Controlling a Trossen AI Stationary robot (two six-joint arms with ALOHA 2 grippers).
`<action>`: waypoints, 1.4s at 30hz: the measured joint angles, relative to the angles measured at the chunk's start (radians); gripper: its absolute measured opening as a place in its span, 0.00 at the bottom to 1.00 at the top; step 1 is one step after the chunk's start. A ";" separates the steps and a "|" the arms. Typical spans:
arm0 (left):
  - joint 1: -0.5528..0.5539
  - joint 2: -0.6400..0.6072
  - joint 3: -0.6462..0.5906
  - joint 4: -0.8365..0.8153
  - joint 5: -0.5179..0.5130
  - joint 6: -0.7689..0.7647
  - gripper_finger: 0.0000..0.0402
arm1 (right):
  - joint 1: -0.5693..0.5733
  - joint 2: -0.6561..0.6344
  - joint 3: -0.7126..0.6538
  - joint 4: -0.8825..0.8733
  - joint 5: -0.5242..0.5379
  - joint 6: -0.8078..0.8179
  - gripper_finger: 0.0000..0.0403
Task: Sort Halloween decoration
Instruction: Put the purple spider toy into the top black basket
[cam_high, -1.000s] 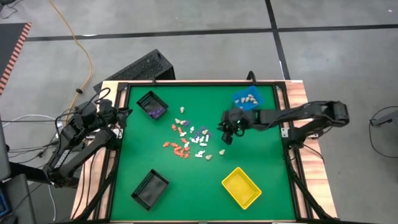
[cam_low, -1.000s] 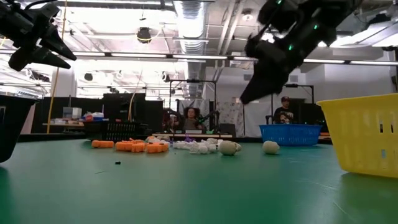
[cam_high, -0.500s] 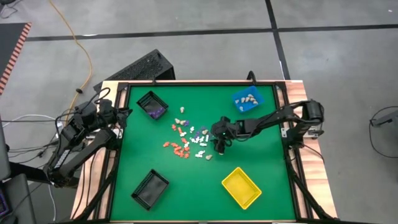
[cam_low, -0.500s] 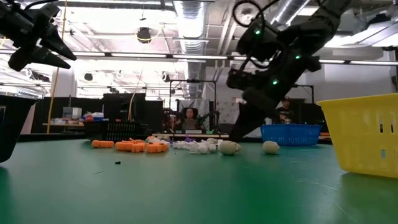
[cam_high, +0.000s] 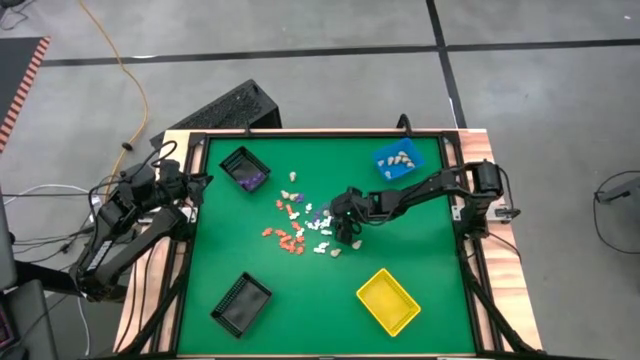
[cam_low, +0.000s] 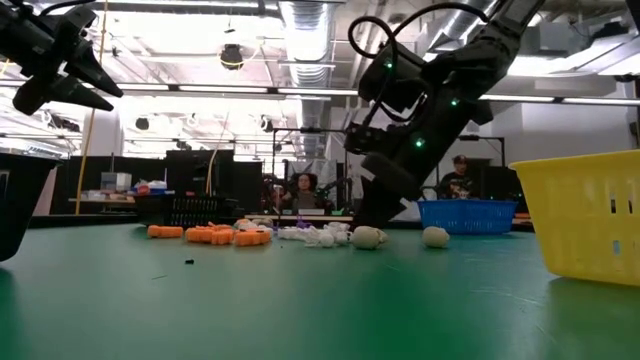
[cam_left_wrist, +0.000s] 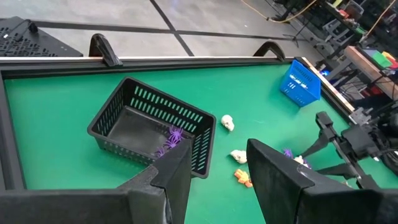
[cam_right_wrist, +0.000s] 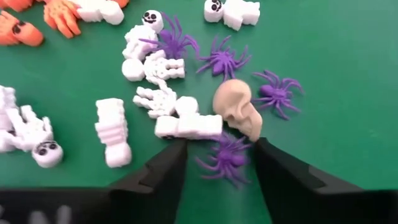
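Observation:
The Halloween decoration (cam_high: 305, 225) lies scattered mid-table: orange pieces, white skeletons, purple spiders and beige skulls. My right gripper (cam_high: 345, 230) (cam_low: 368, 215) is low over the pile's right end, slanting down, and open. In the right wrist view its gripper (cam_right_wrist: 219, 168) straddles a purple spider (cam_right_wrist: 227, 155) that lies on the mat. A beige skull (cam_right_wrist: 237, 111) and a white skeleton piece (cam_right_wrist: 186, 126) sit just past the fingertips. My left gripper (cam_left_wrist: 221, 180) (cam_high: 195, 185) waits open, raised over the table's left edge. My right gripper has one finger (cam_right_wrist: 165, 171) on each side of the purple spider's legs (cam_right_wrist: 214, 165), coming from above at a slant from the table's right. Whether either finger touches the spider I cannot tell.
A black bin (cam_high: 245, 168) holding purple spiders stands far left. At far right a blue bin (cam_high: 398, 160) holds beige pieces. A yellow bin (cam_high: 388, 300) is near right and a second black bin (cam_high: 241, 302) near left. Green mat lies open between pile and bins.
My right gripper has come away from the blue bin, moving toward the table's left and down, and now sits low at the pile's right end. The pieces have not moved.

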 joint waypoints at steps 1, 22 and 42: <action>0.000 0.000 0.000 0.000 0.000 0.000 0.36 | 0.000 -0.001 0.000 -0.006 0.000 0.013 0.47; 0.000 0.000 0.000 0.000 -0.001 0.012 0.36 | 0.048 -0.075 -0.010 -0.073 0.012 0.153 0.08; 0.000 0.000 0.000 0.000 -0.009 0.027 0.36 | -0.077 -0.274 -0.004 0.271 0.088 0.152 0.08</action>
